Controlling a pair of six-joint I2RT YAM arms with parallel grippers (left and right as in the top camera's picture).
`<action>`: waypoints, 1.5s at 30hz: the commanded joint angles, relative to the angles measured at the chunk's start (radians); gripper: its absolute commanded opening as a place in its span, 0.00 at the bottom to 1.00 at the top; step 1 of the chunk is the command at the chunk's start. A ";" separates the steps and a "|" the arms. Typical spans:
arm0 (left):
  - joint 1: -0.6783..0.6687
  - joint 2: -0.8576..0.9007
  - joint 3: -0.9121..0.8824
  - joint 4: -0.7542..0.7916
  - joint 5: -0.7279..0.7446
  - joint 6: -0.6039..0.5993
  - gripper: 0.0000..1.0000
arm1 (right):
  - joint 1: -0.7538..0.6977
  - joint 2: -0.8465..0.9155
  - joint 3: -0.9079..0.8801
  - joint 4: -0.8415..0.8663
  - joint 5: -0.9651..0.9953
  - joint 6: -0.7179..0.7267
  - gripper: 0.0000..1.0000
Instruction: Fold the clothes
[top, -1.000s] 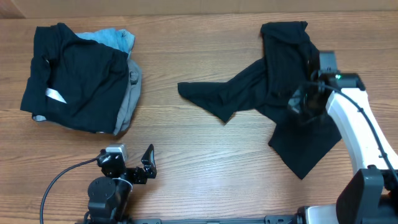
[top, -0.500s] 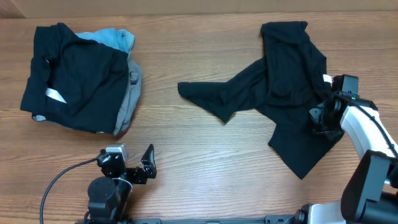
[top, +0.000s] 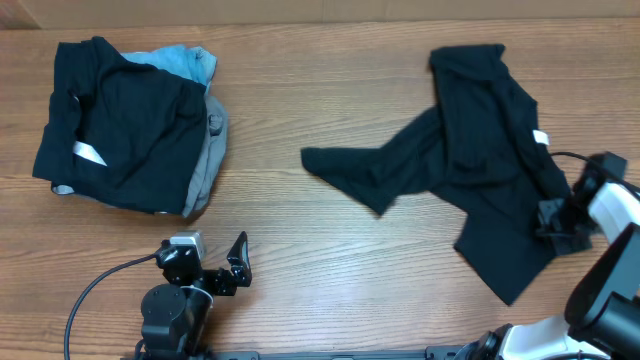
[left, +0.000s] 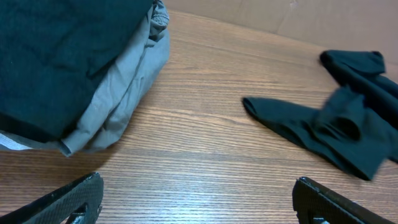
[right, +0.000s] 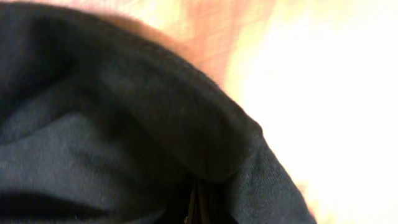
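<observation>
**Right pincer on shirt edge: slip and drag risk**

The black T-shirt (top: 470, 165) lies crumpled and twisted on the right side of the table (top: 330, 260), with one sleeve trailing toward the centre. The right gripper (top: 560, 222) appears clamped on the shirt's right edge, and fabric fills its wrist view. The left gripper (left: 196, 193) stands wide open and empty, well apart. Hazards: thin cloth slipping free, or a one-sided pull bunching it further — possibly off the table's edge.

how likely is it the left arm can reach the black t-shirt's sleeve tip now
probably yes: the open left claw faces the sleeve tip across bare table, nothing between, though it may be a stretch
</observation>
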 joint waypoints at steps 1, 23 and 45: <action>0.007 -0.006 -0.010 0.002 0.011 0.026 1.00 | -0.080 0.038 -0.028 -0.012 0.059 0.014 0.04; 0.006 -0.006 -0.006 -0.013 0.021 0.026 1.00 | 0.154 -0.318 0.394 0.110 -0.084 -0.285 1.00; -0.116 0.642 0.287 0.464 0.247 0.270 1.00 | 0.237 -0.313 0.393 -0.034 -0.280 -0.384 1.00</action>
